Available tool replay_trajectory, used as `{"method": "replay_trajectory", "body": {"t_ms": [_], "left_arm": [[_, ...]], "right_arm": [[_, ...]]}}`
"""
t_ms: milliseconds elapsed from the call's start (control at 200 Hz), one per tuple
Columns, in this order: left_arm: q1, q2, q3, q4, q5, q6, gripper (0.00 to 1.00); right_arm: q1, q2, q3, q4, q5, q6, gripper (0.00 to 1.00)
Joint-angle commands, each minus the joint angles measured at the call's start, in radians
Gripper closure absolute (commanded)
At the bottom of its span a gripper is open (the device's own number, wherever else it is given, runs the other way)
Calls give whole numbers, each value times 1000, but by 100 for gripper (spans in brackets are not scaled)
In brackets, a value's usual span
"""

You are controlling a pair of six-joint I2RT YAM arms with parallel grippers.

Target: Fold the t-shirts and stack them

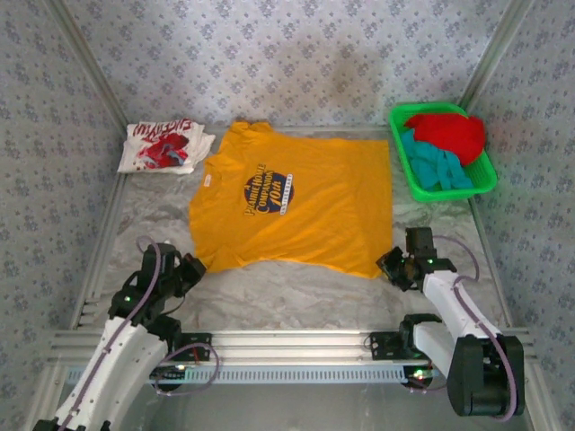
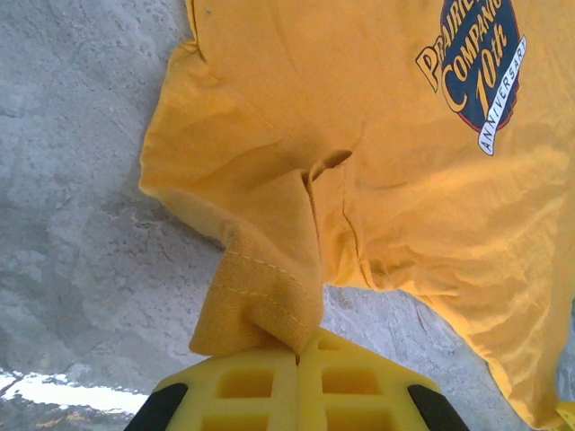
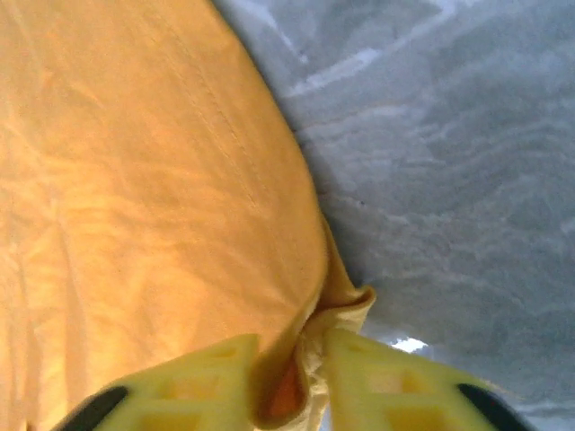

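Looking down on a yellow-orange cloth t-shirt (image 1: 296, 202) with a round dark blue chest print, lying spread flat at the centre of the grey crinkled table cover (image 1: 296, 292), neck pointing toward 9 o'clock. Pinching a stitched fold of cloth at that shirt's 7 o'clock corner with the left gripper (image 2: 298, 352), its yellow fingers (image 2: 252, 386) pressing narrowly together on the fabric and holding it up in a small peak. Clamping the 5 o'clock corner with the right gripper (image 3: 289, 350), its fingers sitting a little apart with a bunched hem edge caught between them. Seeing at 10 o'clock a folded white cloth t-shirt (image 1: 166, 146) with a red graphic, lying just beside the yellow-orange one's upper sleeve; touching or not, cannot tell. Finding at 2 o'clock a green rectangular plastic basket (image 1: 449, 191), standing near the spread shirt's far corner and holding a crumpled red cloth t-shirt (image 1: 449, 130) toward its far end, with a crumpled teal cloth t-shirt (image 1: 436, 166) lying nearer.
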Motion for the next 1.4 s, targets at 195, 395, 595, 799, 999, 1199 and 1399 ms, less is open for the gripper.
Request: {"method": "replay_trajectory", "body": {"t_ms": [195,395,595,799,999,1199,1399], "left_arm": [[-4,2,42,7,-15,43,100],[-4,-211,0,-65,-10,-21,100],[-7,-227,72,-144,24,-5,100],[-26,-162,204,-223,-20,87,100],[-25,-18,227,-86,8,118,100],[-14,287,342,104,-4,219,100],[35,538,546,100,-19,335,100]], "right_arm": [[-47,-143,41,-131,-2,-20,100],[-91,-320,51,-281,-1,18,100],[-91,-420,121,-425,24,-19,100],[-91,-420,141,-430,0,3,100],[-89,-316,201,-365,12,-23,100],[-111,-105,263,-273,-6,-141,100],[-119,120,367,-211,35,-255,100]]}}
